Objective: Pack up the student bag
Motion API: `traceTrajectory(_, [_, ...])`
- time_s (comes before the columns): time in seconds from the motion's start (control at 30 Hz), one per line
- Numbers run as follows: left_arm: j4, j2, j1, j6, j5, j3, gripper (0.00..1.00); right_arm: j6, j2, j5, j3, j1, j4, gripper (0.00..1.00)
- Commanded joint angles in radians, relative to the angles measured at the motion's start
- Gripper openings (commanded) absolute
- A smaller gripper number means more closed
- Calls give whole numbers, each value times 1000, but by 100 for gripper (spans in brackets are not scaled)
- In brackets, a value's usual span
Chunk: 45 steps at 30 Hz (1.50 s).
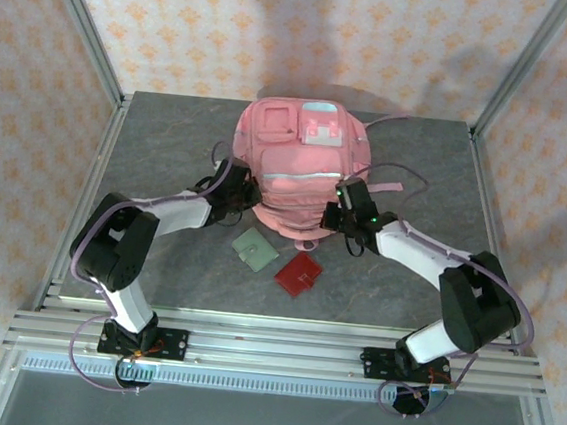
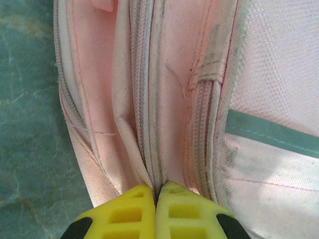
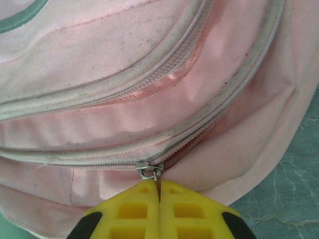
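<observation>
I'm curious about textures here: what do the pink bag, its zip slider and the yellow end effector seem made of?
The student bag looks like woven synthetic fabric, faintly shiny, weave grain visible. The zip slider seems metal: silvery, glinting. The right end effector looks like matte yellow plastic with moulded square recesses.

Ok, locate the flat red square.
In the top view the flat red square lies in front of the pink fabric backpack, right of the flat green square.
</observation>
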Motion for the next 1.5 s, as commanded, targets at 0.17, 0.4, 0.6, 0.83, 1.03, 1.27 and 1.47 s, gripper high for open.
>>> traceTrajectory(0.17, [-111, 159, 31, 167, -61, 313, 0, 84, -14, 13, -34, 131, -60, 0])
traceTrajectory(0.4, [-145, 207, 80, 176, -54, 487, 24, 132, 124, -62, 132, 207, 53, 0])
traceTrajectory(0.6, [-99, 44, 69, 144, -6, 297, 60, 134, 193, -76, 213, 207, 92, 0])
traceTrajectory(0.83, [20, -73, -28, 35, 33, 32, 64, 131, 186, -77, 191, 207, 103, 0])
traceTrajectory(1.03, [69, 28, -105, -17, 14, 41, 63, 138, 174, -85, 172, 206, 121, 0])
traceTrajectory(1.27, [37, 99, -85, -10, -48, 82, 0, 121, 145, -23, 151, 200, 50, 0])
traceTrajectory(1.47, [23, 78, -28, 14, -39, 73, 0, 109, 66, 22, 56, 147, 2, 0])
